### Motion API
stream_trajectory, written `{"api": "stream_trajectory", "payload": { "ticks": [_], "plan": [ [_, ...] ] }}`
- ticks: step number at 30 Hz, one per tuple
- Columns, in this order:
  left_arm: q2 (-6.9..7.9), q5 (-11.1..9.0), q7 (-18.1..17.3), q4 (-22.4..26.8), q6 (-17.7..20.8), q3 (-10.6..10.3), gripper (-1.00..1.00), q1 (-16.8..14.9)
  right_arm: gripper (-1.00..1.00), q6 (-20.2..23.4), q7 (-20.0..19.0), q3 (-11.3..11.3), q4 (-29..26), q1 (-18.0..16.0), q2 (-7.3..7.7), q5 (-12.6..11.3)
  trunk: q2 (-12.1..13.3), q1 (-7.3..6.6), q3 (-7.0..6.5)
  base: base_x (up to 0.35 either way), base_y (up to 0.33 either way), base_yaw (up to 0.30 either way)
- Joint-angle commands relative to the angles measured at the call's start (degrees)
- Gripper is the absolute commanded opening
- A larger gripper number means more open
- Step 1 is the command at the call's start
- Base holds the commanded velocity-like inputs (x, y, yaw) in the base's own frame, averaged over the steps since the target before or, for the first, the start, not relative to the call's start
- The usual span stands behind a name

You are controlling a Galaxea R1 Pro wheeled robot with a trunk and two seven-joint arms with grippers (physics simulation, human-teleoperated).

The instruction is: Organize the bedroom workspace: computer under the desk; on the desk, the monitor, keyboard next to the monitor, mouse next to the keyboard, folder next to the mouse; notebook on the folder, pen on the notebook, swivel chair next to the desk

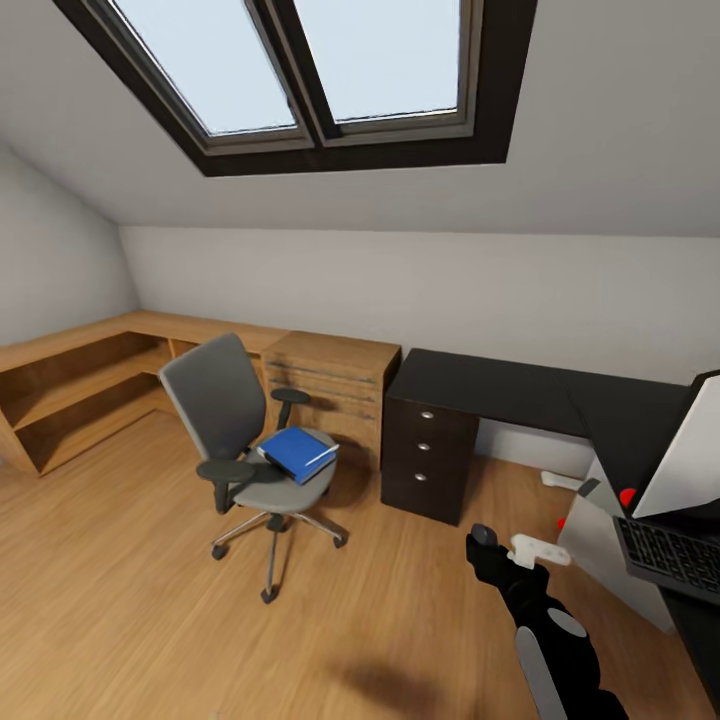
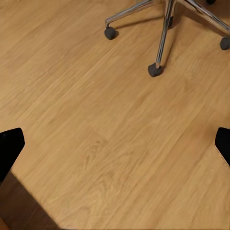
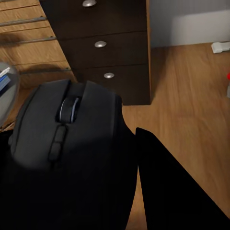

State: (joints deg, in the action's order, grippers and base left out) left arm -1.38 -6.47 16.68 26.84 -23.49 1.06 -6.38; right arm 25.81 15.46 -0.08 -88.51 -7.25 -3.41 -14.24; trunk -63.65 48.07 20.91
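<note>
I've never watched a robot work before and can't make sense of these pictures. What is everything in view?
Chair: one, grey, on the wood floor left of the desk.
Folder: one, blue, lying on the chair seat.
Desk: one, black top, along the far wall.
Drawer unit: one, black, three drawers, under the desk's left end.
Shelf unit: one, light wood, in the left corner.
Monitor: one, pale back, at the right edge.
Keyboard: one, dark, below the monitor.
Mouse: one, black, in the right gripper.
Skylight: two panes, dark frame.
Right gripper: black, closed on the mouse.
Left gripper: black fingertips, spread above the floor.
</note>
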Motion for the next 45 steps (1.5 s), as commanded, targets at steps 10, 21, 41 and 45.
{"api": "stream_trajectory", "payload": {
  "ticks": [10,21,41,45],
  "plan": [
    [-0.02,-0.47,-0.14,-0.03,-0.24,0.19,1.0,-0.03,-1.0,0.11,0.61,0.0,-0.09,-0.04,-0.02,-0.79,1.57,-0.84,-1.4,0.313,0.0,0.0],
    [0.06,-0.54,-0.02,0.35,-0.38,0.31,1.0,-0.03,-1.0,0.18,0.52,-0.01,-0.47,-0.04,0.14,-0.68,5.98,-3.26,-3.44,0.302,0.0,0.0],
    [0.06,-0.47,-0.07,0.35,-0.32,0.26,1.0,-0.03,-1.0,-1.48,0.6,0.0,-0.22,0.05,0.07,-0.06,13.2,-7.21,-6.67,0.302,0.0,0.002],
    [0.02,-0.47,-0.07,0.33,-0.32,0.24,1.0,-0.03,-1.0,-2.89,0.62,0.0,-0.14,0.05,0.08,0.06,13.2,-7.21,-6.67,0.302,0.0,0.14]
  ]
}}
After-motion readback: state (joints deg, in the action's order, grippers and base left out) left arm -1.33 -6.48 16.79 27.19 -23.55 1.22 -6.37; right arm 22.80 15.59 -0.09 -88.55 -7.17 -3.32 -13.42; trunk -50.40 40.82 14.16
